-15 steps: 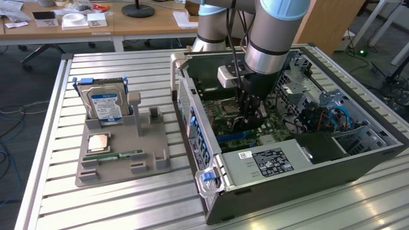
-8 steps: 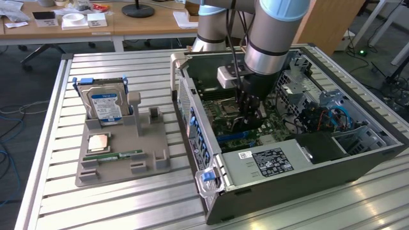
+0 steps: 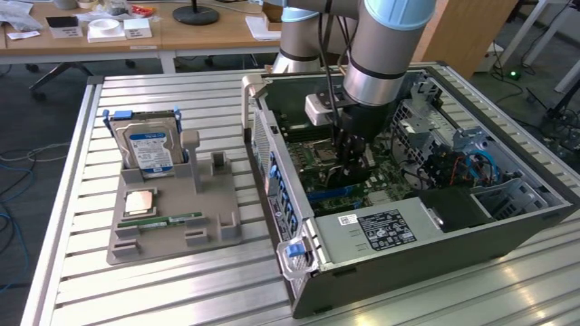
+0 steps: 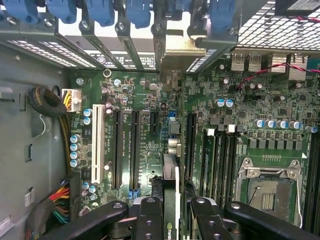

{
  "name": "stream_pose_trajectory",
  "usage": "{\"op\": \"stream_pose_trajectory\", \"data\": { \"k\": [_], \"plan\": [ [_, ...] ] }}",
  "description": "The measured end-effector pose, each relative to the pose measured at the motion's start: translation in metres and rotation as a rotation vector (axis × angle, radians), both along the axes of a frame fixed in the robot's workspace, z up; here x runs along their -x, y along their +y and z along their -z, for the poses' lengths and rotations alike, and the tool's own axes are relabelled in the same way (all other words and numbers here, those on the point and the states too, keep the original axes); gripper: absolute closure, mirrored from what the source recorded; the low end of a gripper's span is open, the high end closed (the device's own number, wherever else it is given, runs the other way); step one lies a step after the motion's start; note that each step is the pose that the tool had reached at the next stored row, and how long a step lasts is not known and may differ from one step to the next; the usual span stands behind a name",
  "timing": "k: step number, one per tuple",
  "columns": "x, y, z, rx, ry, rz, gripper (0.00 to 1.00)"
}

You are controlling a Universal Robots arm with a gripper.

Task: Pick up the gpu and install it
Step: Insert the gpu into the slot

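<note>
Gripper (image 4: 174, 212), jaws clamped on the gpu (image 4: 170, 177), holds the card edge-on just above the motherboard (image 4: 240, 100), in line with its long expansion slots: pick-up is complete, while seating in a slot appears not yet achieved.

Light: even, bright, diffuse. Glare: pale sheen on slatted table (image 3: 181, 292), strongest at the exterior view's near right. Shadows: soft, pooled inside computer case (image 3: 408, 265). Wrist view: vent grille (image 4: 270, 30) washed white; gripper (image 4: 172, 212) near black.
</note>
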State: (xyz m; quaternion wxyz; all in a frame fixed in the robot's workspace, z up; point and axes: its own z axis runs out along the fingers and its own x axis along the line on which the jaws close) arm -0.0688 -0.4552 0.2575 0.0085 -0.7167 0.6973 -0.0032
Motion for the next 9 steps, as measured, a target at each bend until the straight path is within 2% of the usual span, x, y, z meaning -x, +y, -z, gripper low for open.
{"op": "stream_pose_trajectory", "data": {
  "k": [9],
  "plan": [
    [0.0034, 0.0, 0.0001, 0.0, 0.0, 0.0, 0.74]
  ]
}}
